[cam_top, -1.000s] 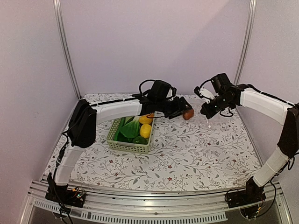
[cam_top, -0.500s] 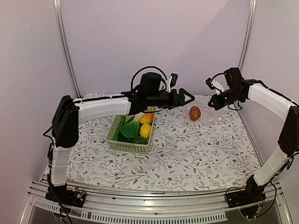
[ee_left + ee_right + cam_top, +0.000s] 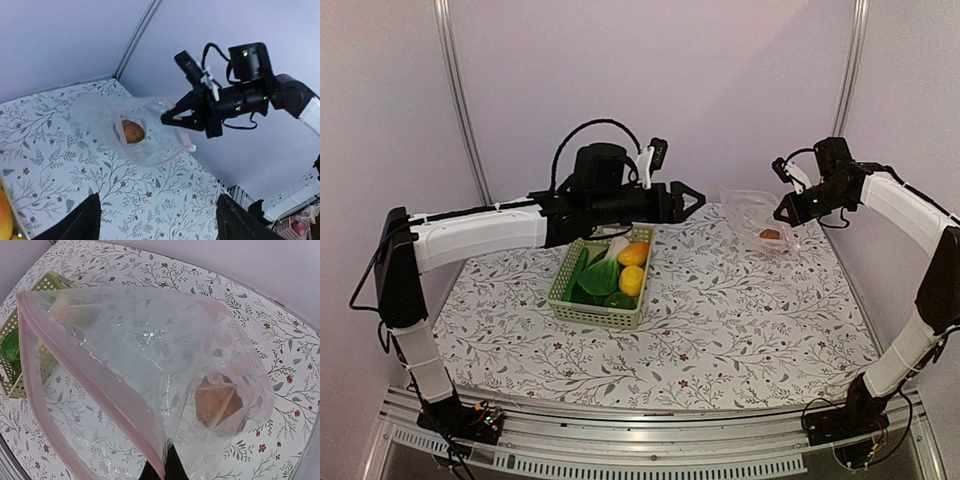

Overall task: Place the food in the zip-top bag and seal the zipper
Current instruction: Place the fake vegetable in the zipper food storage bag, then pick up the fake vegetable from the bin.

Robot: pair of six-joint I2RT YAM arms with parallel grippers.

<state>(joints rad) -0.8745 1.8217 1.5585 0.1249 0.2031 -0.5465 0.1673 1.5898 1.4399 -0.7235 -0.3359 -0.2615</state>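
Observation:
The clear zip-top bag [image 3: 748, 205] hangs open at the back right, held by its mouth edge in my shut right gripper [image 3: 783, 214]. A brown mushroom-like piece [image 3: 770, 234] lies inside it, also seen in the left wrist view [image 3: 132, 131] and the right wrist view [image 3: 217, 402]. The pinkish zipper strip [image 3: 90, 370] stands apart, unsealed. My left gripper [image 3: 696, 200] is open and empty, above the basket's far end and well left of the bag. The rest of the food sits in the green basket [image 3: 597, 313]: bok choy [image 3: 596, 276], a yellow piece [image 3: 632, 281], an orange piece [image 3: 633, 255] and a cucumber [image 3: 618, 299].
The table has a floral cloth [image 3: 740, 320]. Metal frame posts [image 3: 460, 100] stand at the back corners, with walls close behind. The left arm [image 3: 490, 228] stretches across the table's left half above the basket.
The left gripper let go of the brown piece into the bag and drew back left and up, open. The right gripper lifted the bag's mouth and moved right.

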